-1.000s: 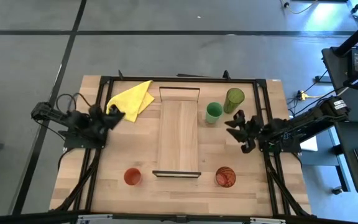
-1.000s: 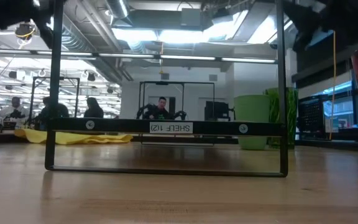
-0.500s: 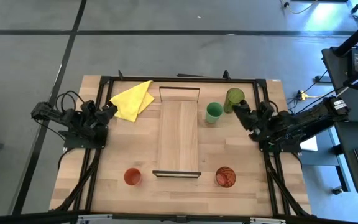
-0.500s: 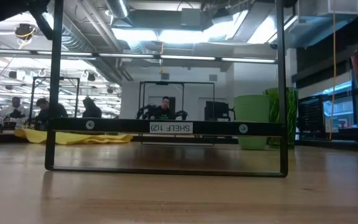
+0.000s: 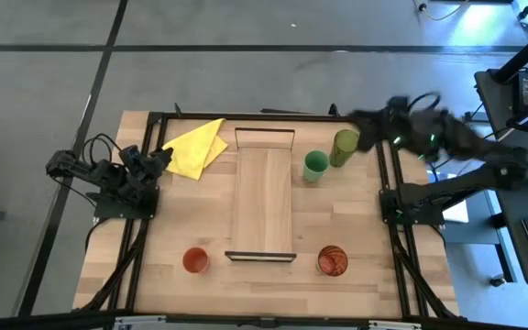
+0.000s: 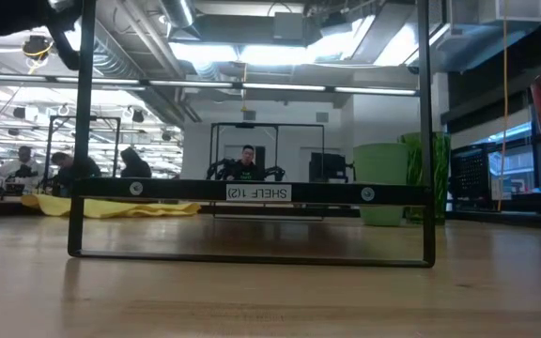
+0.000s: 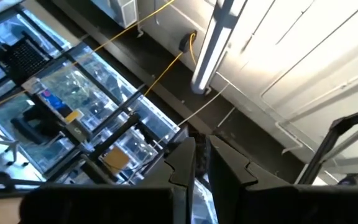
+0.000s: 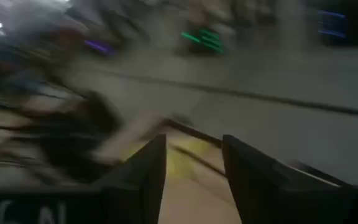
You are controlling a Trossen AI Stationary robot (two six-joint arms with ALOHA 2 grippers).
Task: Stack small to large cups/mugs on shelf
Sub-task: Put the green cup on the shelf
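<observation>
Four tumblers stand upright on the tabletop. The tall olive-green one and the bright green one are at the far right of the shelf. The red-brown one is near right and the orange-red one near left. My right gripper is raised and blurred in motion just beyond the olive-green tumbler; its fingers are open and empty in the right wrist view. My left gripper is shut and empty by the table's left edge, tipped up at the ceiling.
A yellow cloth lies at the far left, close to my left gripper. A black frame runs round the tabletop. In the low view the shelf's near bracket spans the picture, and people sit in the room behind.
My right gripper has risen from beside the bright green tumbler and swung toward the table's far edge, past the olive-green tumbler, still moving fast. My left gripper has drawn back a little toward the table's left edge. The tumblers and the shelf have stayed put.
</observation>
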